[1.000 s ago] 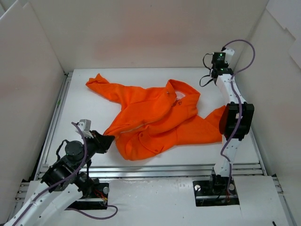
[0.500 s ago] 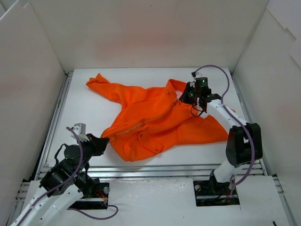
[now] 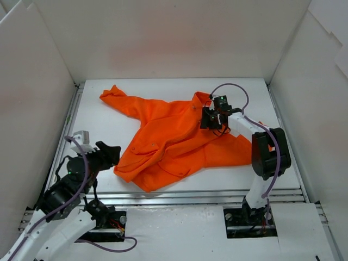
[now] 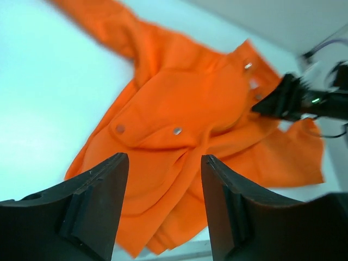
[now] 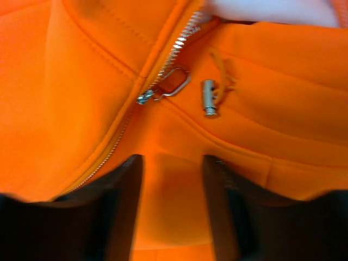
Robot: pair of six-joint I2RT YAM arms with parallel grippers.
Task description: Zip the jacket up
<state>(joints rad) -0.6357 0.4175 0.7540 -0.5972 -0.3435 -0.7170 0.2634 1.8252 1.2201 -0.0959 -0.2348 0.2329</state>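
The orange jacket (image 3: 174, 138) lies crumpled across the middle of the table, one sleeve stretched to the back left. My left gripper (image 3: 110, 153) hovers open just off the jacket's near-left hem, and in the left wrist view the jacket (image 4: 179, 109) lies beyond the gripper (image 4: 163, 163) with nothing between the fingers. My right gripper (image 3: 208, 118) is down at the collar. In the right wrist view it (image 5: 171, 163) stands open over orange fabric, with the silver zipper pull (image 5: 168, 87) and zipper teeth (image 5: 182, 38) just ahead. A metal cord stopper (image 5: 209, 98) sits beside the pull.
White walls enclose the table on the left, back and right. A metal rail (image 3: 179, 196) runs along the near edge in front of the arm bases. The right arm's cable (image 3: 231, 87) loops above the collar.
The right arm swung from the back right corner down onto the collar and opened. The left gripper opened, let go of the hem and drew back to the left.
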